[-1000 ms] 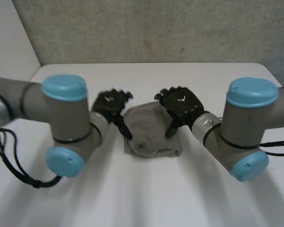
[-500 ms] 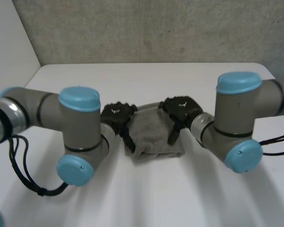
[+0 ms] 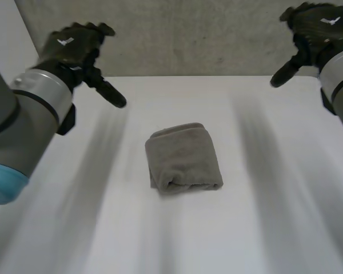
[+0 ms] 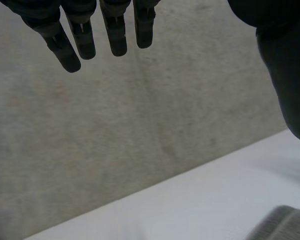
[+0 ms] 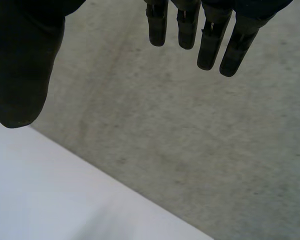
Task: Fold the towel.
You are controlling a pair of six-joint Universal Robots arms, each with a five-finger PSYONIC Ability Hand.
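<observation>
Both hands, pressed at the towel's 9 and 3 o'clock sides half a second ago, are now lifted well clear. The left hand point(image 3: 68, 48) is up at 10 o'clock from the towel point(image 3: 183, 158) and the right hand point(image 3: 317, 25) at 2 o'clock, each with fingers straight, spread wide of the thumb, holding nothing. The towel lies alone mid-table point(image 3: 263, 228) as a compact folded bundle with its rolled end toward 6 o'clock, so the folding looks finished; only the grey wall point(image 3: 188, 34) stands at 12 o'clock, and nothing is in the way.
</observation>
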